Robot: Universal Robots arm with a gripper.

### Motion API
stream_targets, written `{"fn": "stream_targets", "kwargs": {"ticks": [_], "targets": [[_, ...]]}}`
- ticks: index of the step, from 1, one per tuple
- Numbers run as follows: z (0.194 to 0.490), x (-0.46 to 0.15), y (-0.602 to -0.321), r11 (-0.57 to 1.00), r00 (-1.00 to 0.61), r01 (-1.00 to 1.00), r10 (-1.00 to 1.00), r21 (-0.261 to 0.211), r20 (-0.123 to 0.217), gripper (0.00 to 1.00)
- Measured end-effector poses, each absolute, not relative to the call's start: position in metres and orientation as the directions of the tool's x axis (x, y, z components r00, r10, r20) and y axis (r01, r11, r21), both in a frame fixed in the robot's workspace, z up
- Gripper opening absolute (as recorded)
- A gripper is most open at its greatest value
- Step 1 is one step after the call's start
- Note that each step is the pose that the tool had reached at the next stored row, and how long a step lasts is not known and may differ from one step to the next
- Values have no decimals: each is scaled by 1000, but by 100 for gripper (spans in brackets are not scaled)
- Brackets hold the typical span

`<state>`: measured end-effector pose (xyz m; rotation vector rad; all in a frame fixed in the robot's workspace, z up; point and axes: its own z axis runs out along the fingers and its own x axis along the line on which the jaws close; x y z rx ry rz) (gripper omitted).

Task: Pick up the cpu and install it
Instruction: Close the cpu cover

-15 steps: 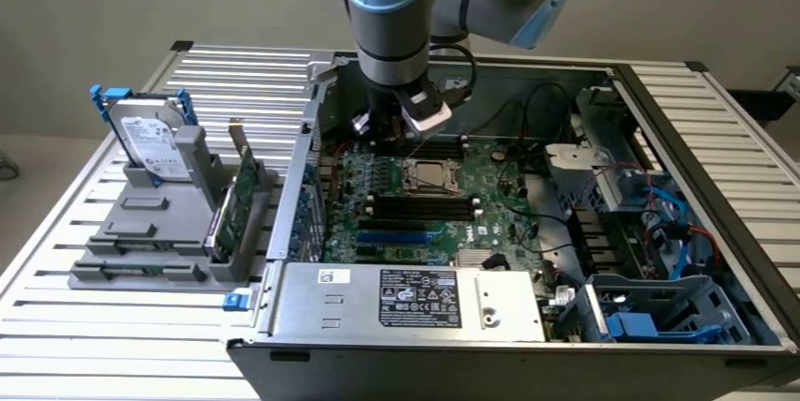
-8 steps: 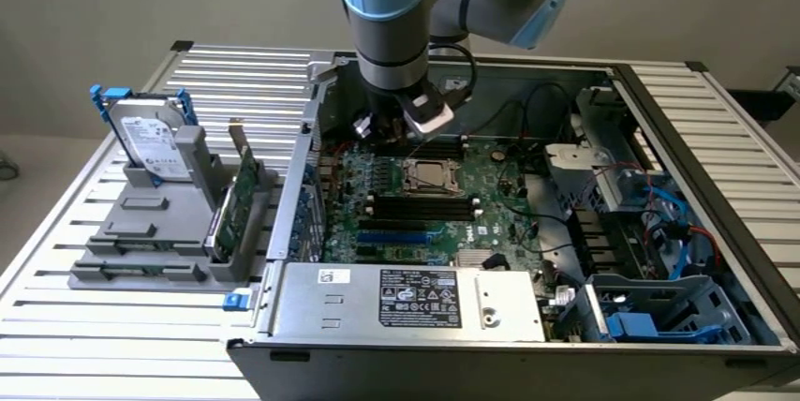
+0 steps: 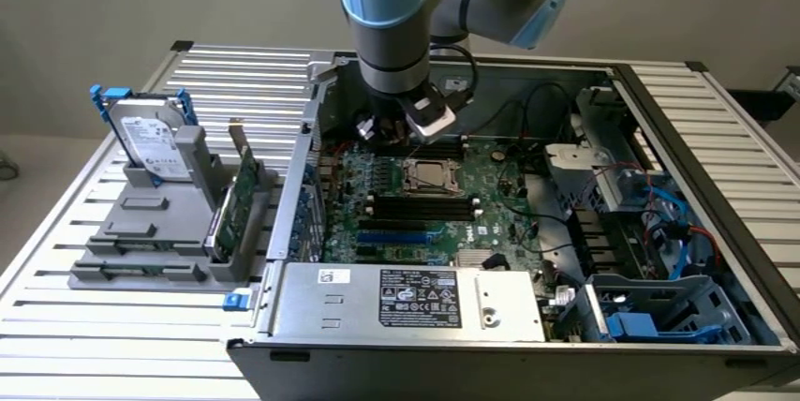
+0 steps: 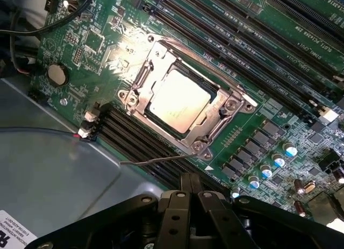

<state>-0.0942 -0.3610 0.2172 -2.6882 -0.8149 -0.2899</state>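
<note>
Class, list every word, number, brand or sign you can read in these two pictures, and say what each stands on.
Only "DELL", on the motherboard, can be quoted.
Black label on the power supply: too small to read.
Label on the hard drive: too small.
Other lettering on the motherboard beside the memory slots: blurred.
On the case floor, a white sticker: cut off, unreadable.
Top of the cpu: glare, nothing readable.

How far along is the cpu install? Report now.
Done: the cpu lies in the socket frame on the motherboard. In hand: nothing; the claw is shut, empty, above the board. Left: cannot tell whether the frame is latched.
</note>
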Motion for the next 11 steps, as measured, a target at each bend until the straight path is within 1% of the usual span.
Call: {"fn": "stream_targets", "kwargs": {"ticks": [11], "targets": [[210,-89,-361,-783,812,572,499,-243,304,11]]}}
